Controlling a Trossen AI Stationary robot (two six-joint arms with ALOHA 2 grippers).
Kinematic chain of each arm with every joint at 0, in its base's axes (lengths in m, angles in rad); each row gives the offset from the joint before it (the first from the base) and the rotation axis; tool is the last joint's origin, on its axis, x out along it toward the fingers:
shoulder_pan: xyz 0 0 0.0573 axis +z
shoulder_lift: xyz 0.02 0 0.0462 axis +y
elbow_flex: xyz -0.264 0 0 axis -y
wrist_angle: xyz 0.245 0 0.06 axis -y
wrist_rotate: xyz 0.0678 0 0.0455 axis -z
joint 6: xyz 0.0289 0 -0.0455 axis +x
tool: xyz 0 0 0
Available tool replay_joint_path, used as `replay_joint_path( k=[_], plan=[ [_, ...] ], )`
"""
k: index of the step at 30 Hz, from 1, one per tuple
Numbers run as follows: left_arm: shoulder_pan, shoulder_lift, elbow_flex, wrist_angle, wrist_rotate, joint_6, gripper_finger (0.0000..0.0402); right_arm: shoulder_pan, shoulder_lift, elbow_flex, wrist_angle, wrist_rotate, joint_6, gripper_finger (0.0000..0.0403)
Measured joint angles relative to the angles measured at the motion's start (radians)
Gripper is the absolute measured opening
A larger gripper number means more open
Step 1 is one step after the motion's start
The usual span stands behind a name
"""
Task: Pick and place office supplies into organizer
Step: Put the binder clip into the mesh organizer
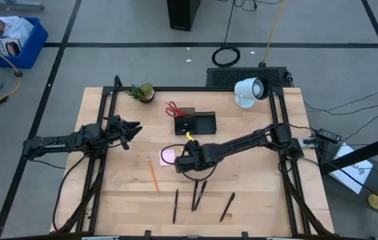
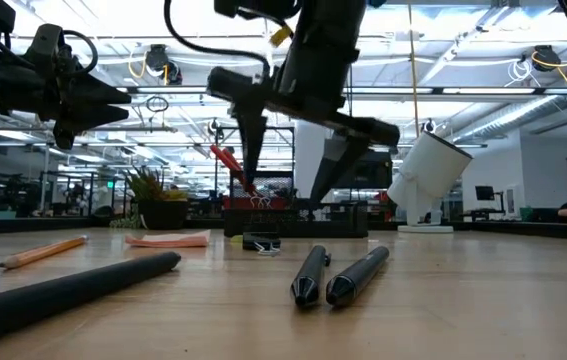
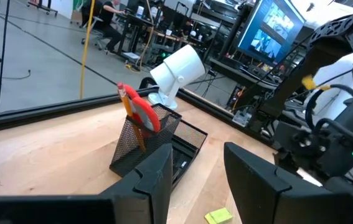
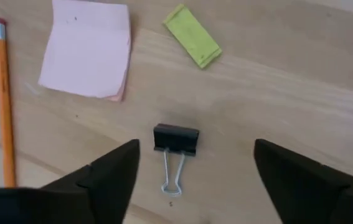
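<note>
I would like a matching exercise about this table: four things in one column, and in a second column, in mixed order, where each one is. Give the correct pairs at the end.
Things:
1. red-handled scissors
2. binder clip
3. pink sticky-note pad
4. white lamp-like device

Places:
A. flat on the wood, between the orange pencil and the yellow piece
B. standing in the organizer cup
C. on the table's far right corner
D. on the table, between the open fingers of the right tool

Pairs: 1-B, 2-D, 3-A, 4-C
</note>
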Motion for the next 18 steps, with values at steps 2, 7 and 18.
replay_joint_path(
  k=[2,7,18],
  plan=[
    [0.0,0.0,0.0,-0.001,0.0,0.0,0.0147,-0.001,0.001,0.0,0.01,0.004,0.007,0.034],
    [0.0,0.0,0.0,0.0,0.0,0.0,0.0147,-0.002,0.025,0.0,0.04,0.003,-0.001,0.037],
    [0.0,0.0,0.0,0.0,0.0,0.0,0.0147,-0.021,0.073,0.001,0.081,-0.048,-0.011,0.0397]
  ],
)
